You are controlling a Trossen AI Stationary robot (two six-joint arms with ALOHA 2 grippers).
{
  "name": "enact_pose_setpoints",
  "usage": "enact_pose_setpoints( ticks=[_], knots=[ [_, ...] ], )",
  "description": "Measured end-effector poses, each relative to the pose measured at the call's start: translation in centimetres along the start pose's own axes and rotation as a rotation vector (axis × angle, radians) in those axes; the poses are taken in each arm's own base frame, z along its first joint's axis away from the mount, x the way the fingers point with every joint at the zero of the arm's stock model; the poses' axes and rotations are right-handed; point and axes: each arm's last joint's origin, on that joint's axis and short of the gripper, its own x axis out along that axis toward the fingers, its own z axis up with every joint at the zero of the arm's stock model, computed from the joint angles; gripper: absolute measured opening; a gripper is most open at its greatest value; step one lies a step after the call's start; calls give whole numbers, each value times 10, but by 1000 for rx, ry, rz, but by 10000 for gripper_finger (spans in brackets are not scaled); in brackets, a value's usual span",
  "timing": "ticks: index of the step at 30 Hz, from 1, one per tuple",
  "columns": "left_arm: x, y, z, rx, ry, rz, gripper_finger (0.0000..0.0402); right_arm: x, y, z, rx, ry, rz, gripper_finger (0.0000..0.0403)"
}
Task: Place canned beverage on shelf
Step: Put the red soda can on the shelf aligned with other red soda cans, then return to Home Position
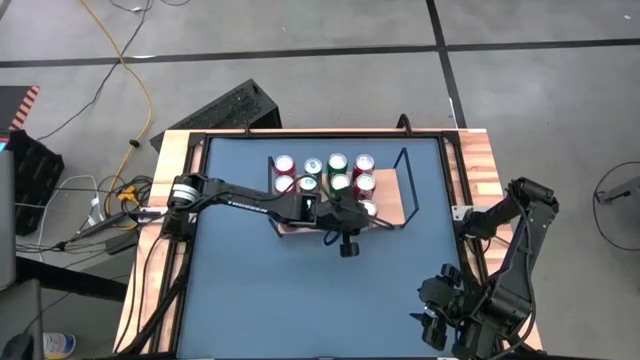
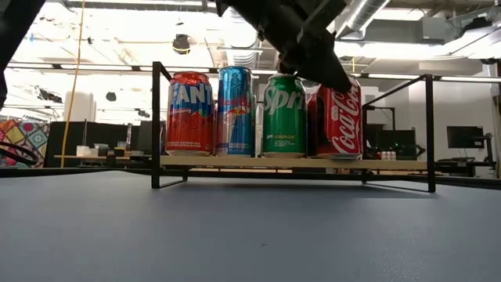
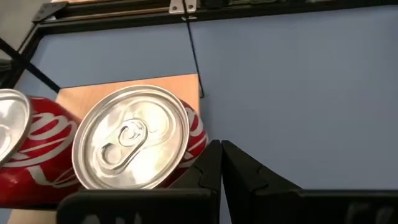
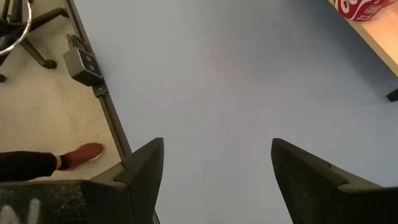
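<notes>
Light-wood shelf (image 1: 388, 195) carries cans in three rows. Front row: Fanta can (image 2: 189, 113), blue can (image 2: 238, 110), Sprite can (image 2: 283, 116), Coca-Cola can (image 2: 338, 120) at one end, beside the shelf's bare stretch of board. Left hand (image 3: 221, 163) hovers just above and beside that Coca-Cola can, fingers pressed together, holding nothing. Right hand (image 4: 217, 163) waits well off the shelf over bare table (image 1: 300, 290), fingers wide, empty. Judgement: placement looks done; only the left arm's retreat remains.
</notes>
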Motion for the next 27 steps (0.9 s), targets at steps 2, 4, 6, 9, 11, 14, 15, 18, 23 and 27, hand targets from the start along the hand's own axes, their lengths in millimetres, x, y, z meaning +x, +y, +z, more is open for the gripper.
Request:
enact_pose_setpoints(
  ticks=[2, 4, 6, 9, 11, 14, 15, 18, 23, 27],
  knots=[
    [0, 2, 0, -6, 1, 13, 0, 0, 0, 0, 2, 0, 1, 282],
    [1, 5, 0, -12, -3, 40, 0, 0, 0, 0, 2, 0, 1, 282],
    [1, 8, 0, -17, -4, 53, 0, 0, 0, 0, 2, 0, 1, 282],
    [2, 11, 0, -41, -5, 56, 0, 0, 0, 0, 2, 0, 1, 282],
    [2, 11, 1, -52, -8, 56, 0, 0, 0, 0, 3, 0, 3, 282],
    [1, 9, 3, -78, -27, 44, 0, 0, 0, 0, 4, 0, 3, 282],
    [1, 8, 4, -88, -38, 27, 0, 0, 0, 0, 3, 0, 3, 282],
    [-2, 3, 11, -113, -65, -29, 0, 0, 1, 0, 4, 0, 5, 282],
    [-18, -5, 38, -203, -100, -105, 5, 0, 1, 1, -8, -44, 4, 282],
    [-56, 0, 79, -261, -134, -122, 9, -1, 1, 5, -75, -118, -6, 282]
  ],
)
